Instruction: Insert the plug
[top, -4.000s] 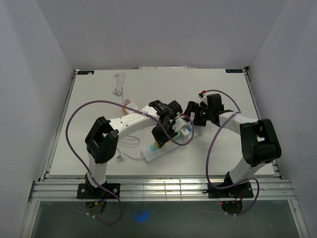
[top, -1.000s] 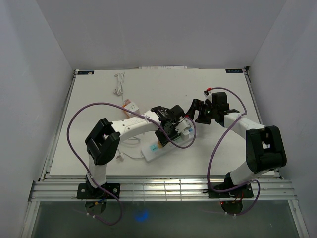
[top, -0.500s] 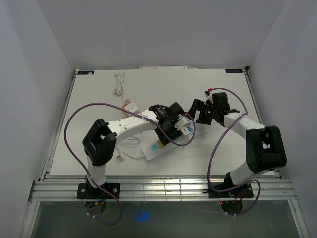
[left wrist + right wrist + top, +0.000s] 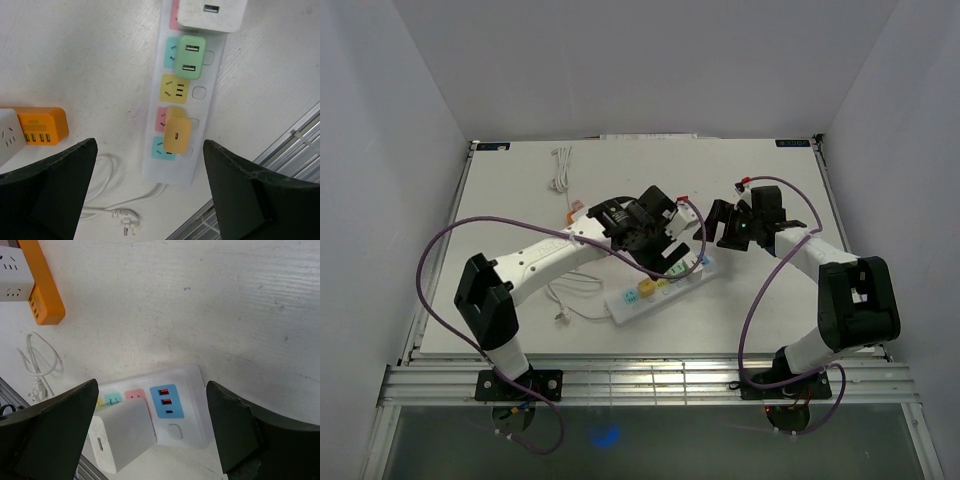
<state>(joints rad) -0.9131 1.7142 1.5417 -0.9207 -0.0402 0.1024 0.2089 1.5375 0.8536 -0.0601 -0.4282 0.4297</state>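
Where the green plug (image 4: 190,56) sat in the power strip (image 4: 210,80), at 2 o'clock from the yellow plug (image 4: 176,136), it looked light, hard and smooth, best pinched on its flat sides. The left gripper (image 4: 150,145) and right gripper (image 4: 152,386) both gaped, holding nothing. The white plug (image 4: 212,12) crowded it at 2 o'clock.

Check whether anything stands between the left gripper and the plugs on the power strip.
Nothing visible does. The left gripper hangs open above the power strip, with the seated yellow adapter and green adapter in plain view below it.
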